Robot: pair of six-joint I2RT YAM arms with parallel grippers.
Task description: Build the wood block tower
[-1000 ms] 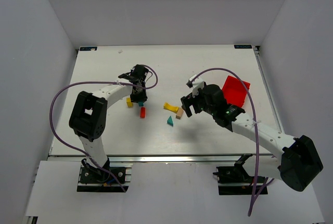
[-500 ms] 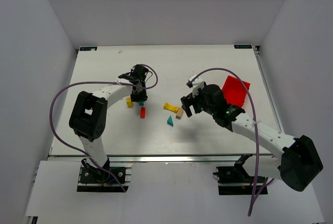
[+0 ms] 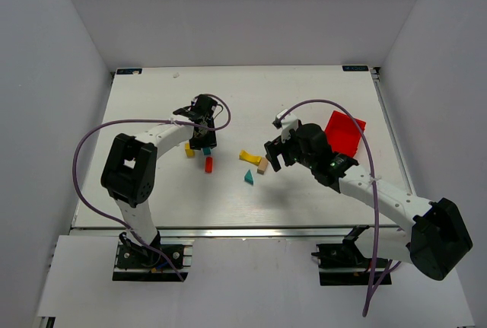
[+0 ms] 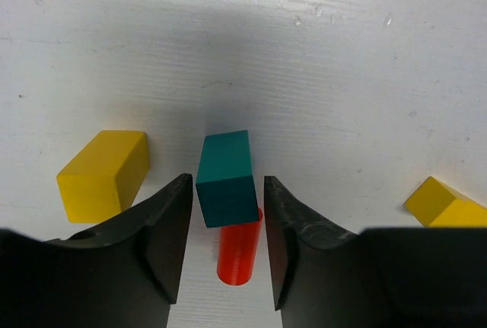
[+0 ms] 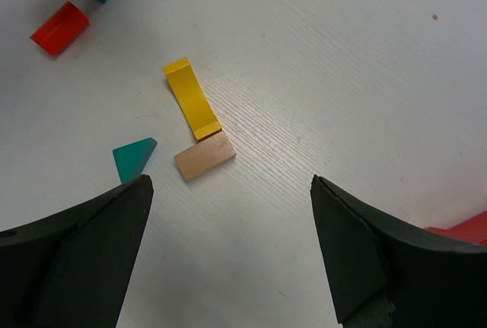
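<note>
Teal cube [image 4: 224, 176] sits between the left gripper's [image 4: 227, 195] narrowly parted jaws, by or atop the red block [image 4: 238, 256]. A clean release likely needs even opening and a straight lift. The right gripper [image 5: 228, 191] hangs wide open above the tan block [image 5: 204, 156].

A white table [image 3: 304, 92] with a faint wood grain carried everything. A red bin [image 3: 345, 132] sat on its right half, nearer the far edge than the near one and askew to the table's edges. In the right wrist view only a red sliver of it showed. A small dark label [image 3: 128, 71] marked the far left corner, and a second label [image 3: 355, 68] the far right corner. Pale walls [image 3: 243, 8] closed three sides.
</note>
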